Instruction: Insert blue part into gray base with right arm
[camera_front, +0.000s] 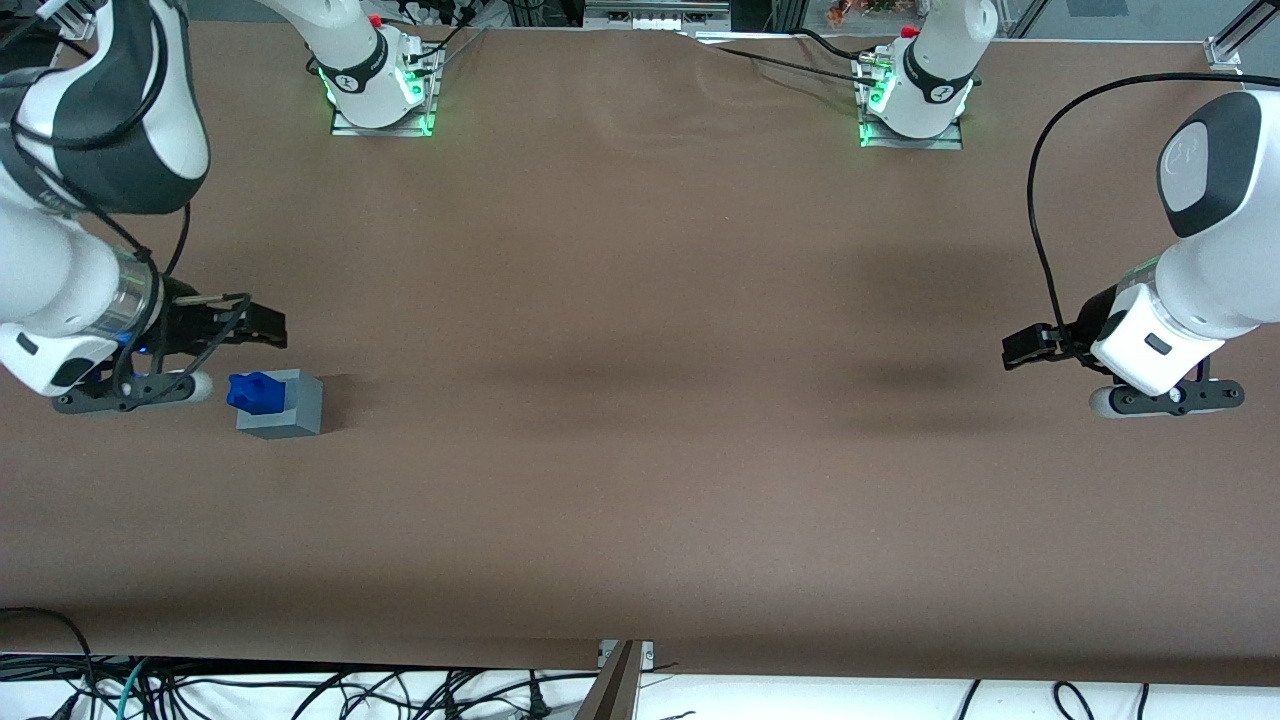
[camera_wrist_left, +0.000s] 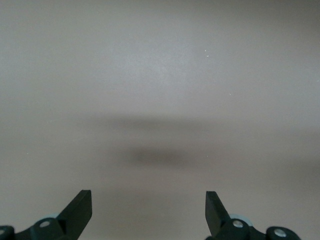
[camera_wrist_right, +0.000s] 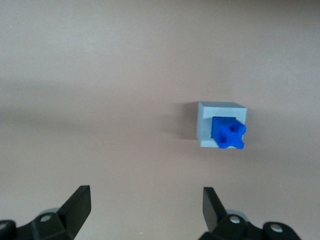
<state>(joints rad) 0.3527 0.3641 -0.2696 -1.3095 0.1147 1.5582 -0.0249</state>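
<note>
Fingers (camera_wrist_right: 146, 212) of the right arm (camera_front: 75, 250) stand spread wide with nothing between them, hanging clear above the brown desk (camera_front: 640, 450) at the working arm's end. Ahead of the fingertips and a little off their centre line, well apart from them, sits the gray base (camera_wrist_right: 207, 125), and the blue part (camera_wrist_right: 229, 133) is already on top of it.

In the wrist view the part sits at the base's top face but skewed, one knobby corner hanging out past the base's edge; the front view likewise shows it bulging over the side of the base that faces the fingers. My reading is that it rests in or on the recess without being fully seated, though how deep it has gone cannot be told.

Both pieces look like rigid, light moulded plastic, nothing fragile, and smooth enough to slip. The part is small and lumpy, so the surest hold would be across two opposing flats between the knobs, not on the knobs themselves, which could let it twist. The base is light enough to slide on the desk if pushed sideways, so any pressing should go straight down, with the fingers first brought over the part.
</note>
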